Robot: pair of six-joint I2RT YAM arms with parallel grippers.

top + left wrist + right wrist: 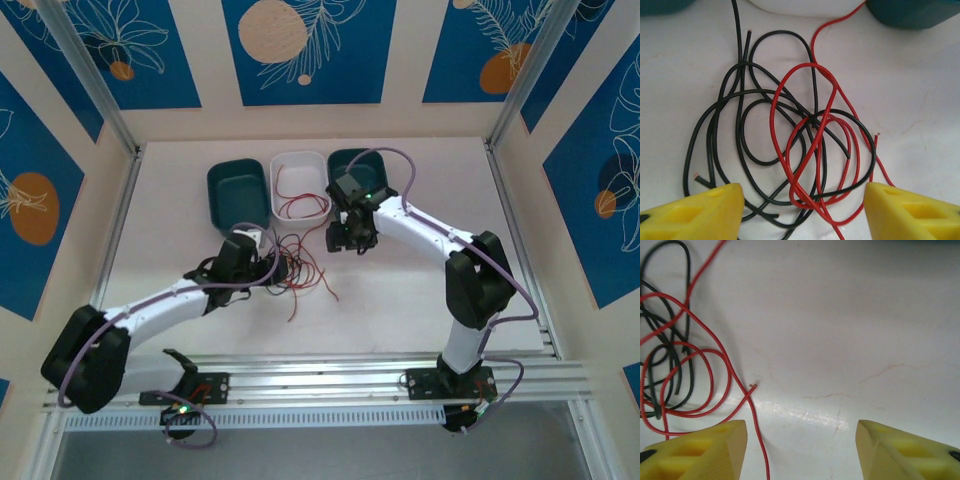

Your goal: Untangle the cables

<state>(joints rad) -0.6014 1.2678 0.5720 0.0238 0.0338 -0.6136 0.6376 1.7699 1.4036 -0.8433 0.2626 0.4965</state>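
Thin red and black cables (812, 121) lie in loose tangled loops at frame centre on the smooth white tabletop (400, 300). The left claw (802, 212) and right claw (802, 445), yellow wedges, both gape apart, gripping nothing.

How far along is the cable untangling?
Done: a red cable lies in the white bin. In hand: nothing gripped. The left fingers stand open astride the pile, and the right fingers are open over bare table beside it. Left: black cables and red cables cross in one knot, so most of the job remains.
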